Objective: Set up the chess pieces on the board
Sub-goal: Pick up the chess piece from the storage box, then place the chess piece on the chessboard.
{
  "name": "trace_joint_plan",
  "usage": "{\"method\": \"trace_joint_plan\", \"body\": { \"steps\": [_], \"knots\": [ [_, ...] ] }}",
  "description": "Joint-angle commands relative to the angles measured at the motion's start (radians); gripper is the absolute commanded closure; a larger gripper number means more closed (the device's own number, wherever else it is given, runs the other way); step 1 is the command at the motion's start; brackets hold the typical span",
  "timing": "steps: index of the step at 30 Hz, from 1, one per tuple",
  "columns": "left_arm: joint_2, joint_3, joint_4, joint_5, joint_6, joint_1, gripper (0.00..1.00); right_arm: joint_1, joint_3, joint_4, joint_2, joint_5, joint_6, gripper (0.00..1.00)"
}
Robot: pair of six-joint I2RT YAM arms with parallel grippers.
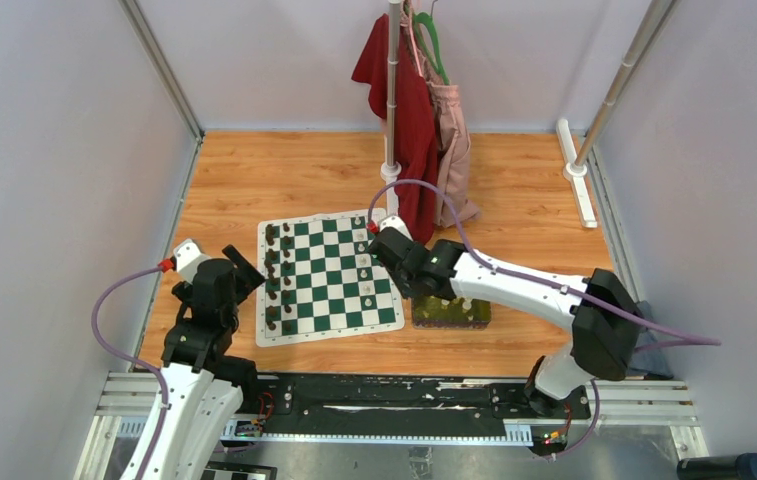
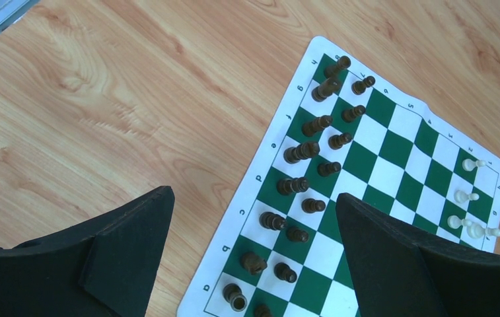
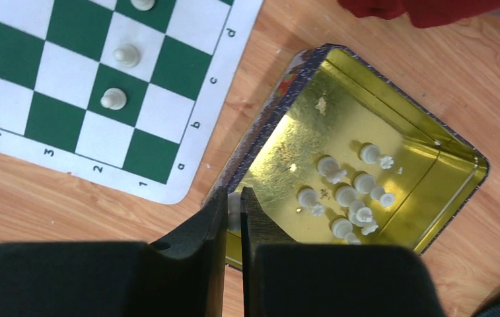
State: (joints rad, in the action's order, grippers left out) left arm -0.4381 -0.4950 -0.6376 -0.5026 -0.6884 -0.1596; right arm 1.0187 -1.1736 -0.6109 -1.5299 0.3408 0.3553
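The board (image 1: 299, 332) lies flat on the wooden table, also in the left wrist view (image 2: 260, 177) and the right wrist view (image 3: 191, 165). Dark chessmen (image 1: 272, 280) (image 2: 300, 150) fill its left two columns. A few cream-white chess pieces (image 1: 365, 288) (image 2: 465, 196) (image 3: 113, 99) stand near its right edge. My right gripper (image 3: 234, 198) (image 1: 382, 240) is shut on a white chess piece (image 3: 234, 210), held above the near rim of a gold tin. Several white pieces (image 3: 346, 195) lie loose inside the tin. My left gripper (image 2: 253, 218) (image 1: 244, 265) hovers open over the board's left edge, holding nothing.
The open gold tin (image 3: 280, 99) (image 1: 451, 313) sits just right of the board. A clothes stand with red and pink garments (image 1: 419, 110) rises behind the board; red cloth (image 3: 432, 10) shows near the tin. A white bar (image 1: 579, 190) lies at the back right.
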Motion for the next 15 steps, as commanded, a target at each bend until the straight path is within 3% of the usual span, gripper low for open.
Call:
{"method": "trace_joint_plan", "body": {
  "steps": [1,15],
  "knots": [
    [0.016,0.010,-0.007,-0.025,-0.008,-0.004,0.00,0.060,-0.031,-0.044,-0.043,0.024,0.010,1.00],
    [0.005,0.007,-0.004,-0.019,-0.001,-0.004,0.00,0.160,-0.050,0.036,-0.136,-0.016,0.029,1.00]
  ]
}}
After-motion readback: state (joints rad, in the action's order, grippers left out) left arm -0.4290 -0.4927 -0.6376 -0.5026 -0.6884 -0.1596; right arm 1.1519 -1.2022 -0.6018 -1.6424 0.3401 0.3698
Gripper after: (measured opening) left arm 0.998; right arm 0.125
